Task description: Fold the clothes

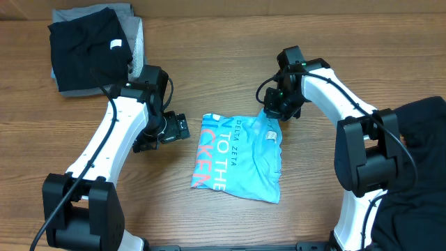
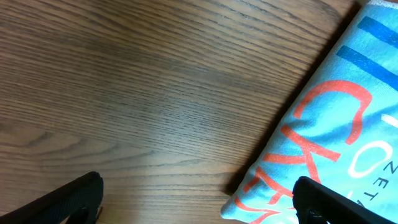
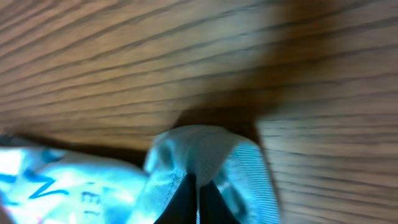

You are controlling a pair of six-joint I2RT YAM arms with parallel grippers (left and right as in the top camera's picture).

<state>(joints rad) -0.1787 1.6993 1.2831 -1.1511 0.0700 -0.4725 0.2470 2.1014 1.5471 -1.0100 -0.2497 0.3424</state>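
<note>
A light-blue T-shirt with coral lettering lies partly folded at the table's middle. My right gripper is at its upper right corner, shut on a pinch of the blue fabric that bunches up around the fingertips. My left gripper hovers just left of the shirt's upper left edge, wide open; its dark fingers straddle bare wood and the shirt's corner. A folded black garment lies on a grey one at the far left.
Dark fabric is heaped at the right edge beside my right arm's base. The wooden table is bare between the stack and the shirt.
</note>
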